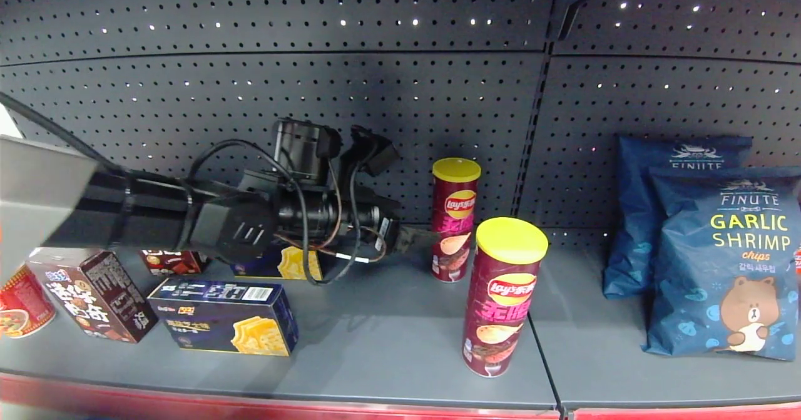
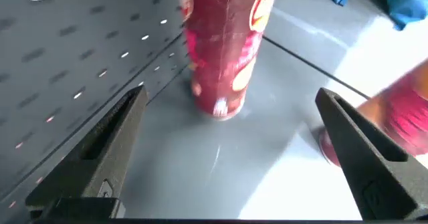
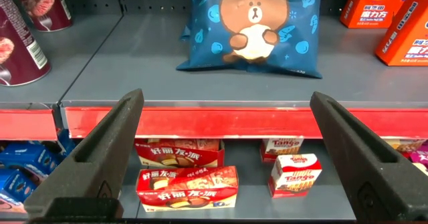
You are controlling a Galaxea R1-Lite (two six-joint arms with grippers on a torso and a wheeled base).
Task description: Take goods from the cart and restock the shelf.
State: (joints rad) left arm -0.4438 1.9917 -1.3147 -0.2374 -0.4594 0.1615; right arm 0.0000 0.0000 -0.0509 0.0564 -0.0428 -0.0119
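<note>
The head camera looks forward and a little down onto the shelf board point(image 1: 388, 338) from close by. The pegboard wall point(image 1: 313, 82) takes the upper half of its frame. The left wrist camera sits just behind the left gripper point(image 2: 231, 95), low over the same board and very near the rear chip can point(image 2: 224, 43), which stands at centre in the head view. The right wrist camera, behind the right gripper point(image 3: 227, 97), is farther back and lower, facing the red front edge point(image 3: 221, 120) about level. It shares with the head view the bear bag point(image 3: 251, 23), which is at lower right there.
</note>
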